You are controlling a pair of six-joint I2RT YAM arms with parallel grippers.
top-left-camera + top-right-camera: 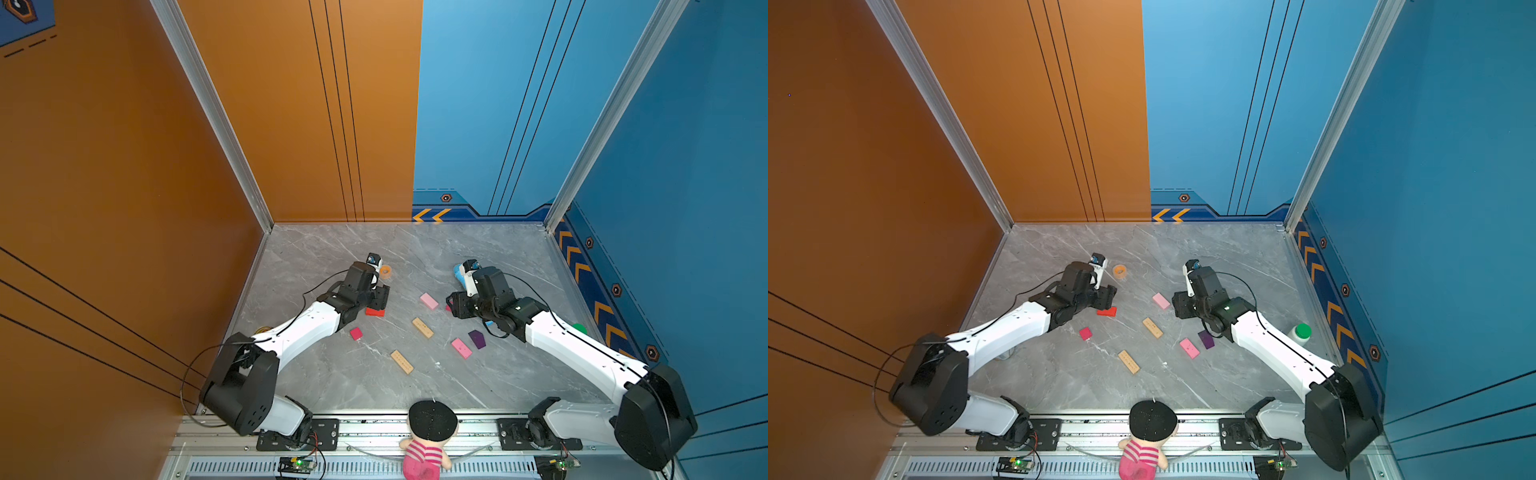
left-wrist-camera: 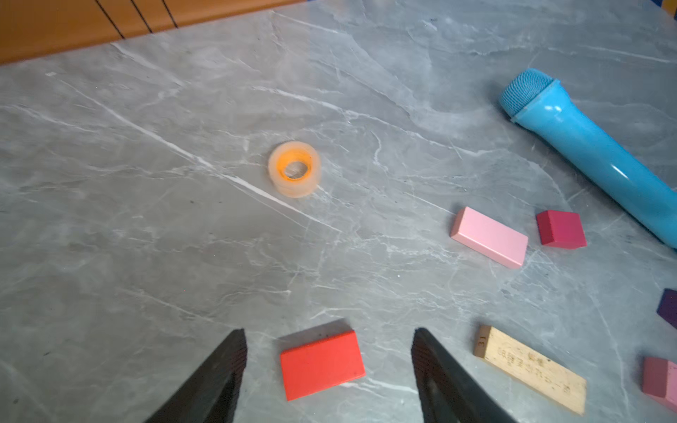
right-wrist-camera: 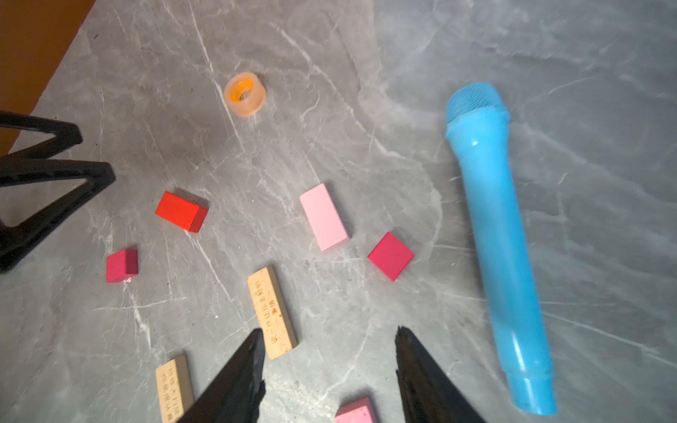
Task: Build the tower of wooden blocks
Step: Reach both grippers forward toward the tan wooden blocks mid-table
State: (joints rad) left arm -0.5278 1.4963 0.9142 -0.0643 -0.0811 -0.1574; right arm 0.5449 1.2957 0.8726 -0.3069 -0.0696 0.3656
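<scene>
Marble-grey tabletop [image 1: 332,249], walled in orange and blue.

Tower: not begun; no block rests on another.

Stock, all lying singly and apart:
- one red brick [image 2: 322,364]
- two pale pink bricks [image 3: 324,218]
- two magenta cubes [image 3: 391,256]
- two tan slabs [image 3: 272,311]
- one purple house-shaped piece [image 1: 477,338]

Left gripper [image 2: 328,333]: jaws spread either side of the red brick, clear of it; probably the first pick.

Right gripper [image 3: 329,330]: jaws spread, nothing held, near a magenta cube.

Remaining: every placement.

Not stock: blue microphone-shaped tube [image 3: 494,238], orange tape ring [image 3: 244,93].

Markings: each tan slab bears a printed line of characters, too blurred to read; one end stamp is possibly "31". No brand visible.
</scene>
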